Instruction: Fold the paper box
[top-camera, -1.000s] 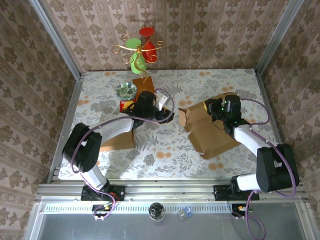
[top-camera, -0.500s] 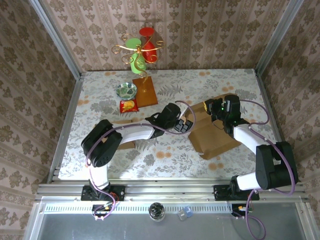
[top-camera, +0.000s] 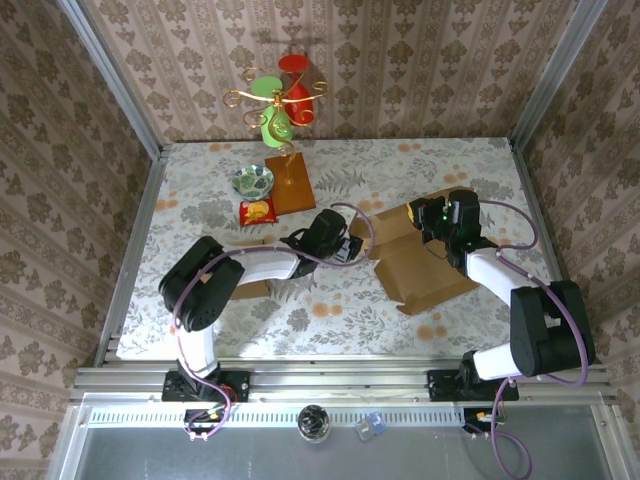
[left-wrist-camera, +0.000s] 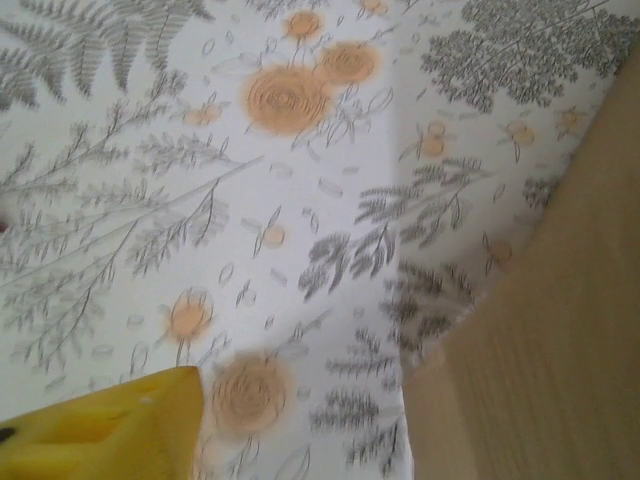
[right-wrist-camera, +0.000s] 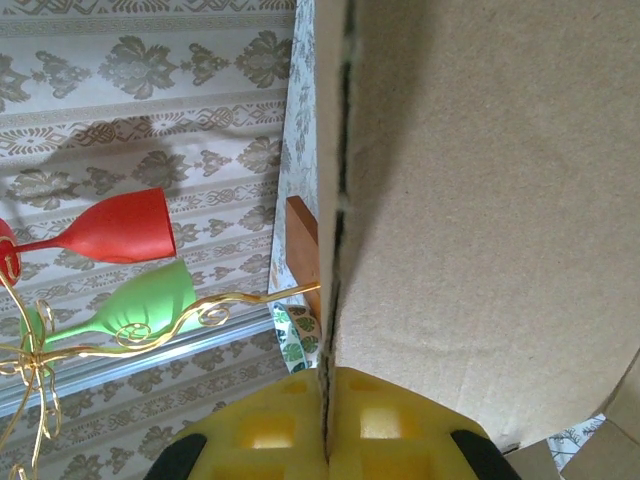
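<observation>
The paper box (top-camera: 425, 270) is a brown cardboard blank lying mostly flat at the right centre of the table. My right gripper (top-camera: 440, 215) is shut on its far flap; in the right wrist view the yellow fingers (right-wrist-camera: 400, 430) pinch the cardboard's edge (right-wrist-camera: 480, 200). My left gripper (top-camera: 352, 247) sits low at the box's left edge. In the left wrist view one yellow finger (left-wrist-camera: 100, 430) shows at the lower left, a cardboard panel (left-wrist-camera: 560, 340) is at the right, and bare tablecloth lies between them. The jaws stand open and hold nothing.
A gold stand with red and green glasses (top-camera: 280, 95) rises from a wooden base (top-camera: 288, 182) at the back. A patterned bowl (top-camera: 254, 181) and a red snack packet (top-camera: 258, 211) lie beside it. Another cardboard piece (top-camera: 240, 285) lies under the left arm. Metal-framed walls enclose the table.
My left arm swung right from beside the snack packet to the box's left edge, then drew back a little. The box's raised left flap now lies flatter. The right gripper kept its grip.
</observation>
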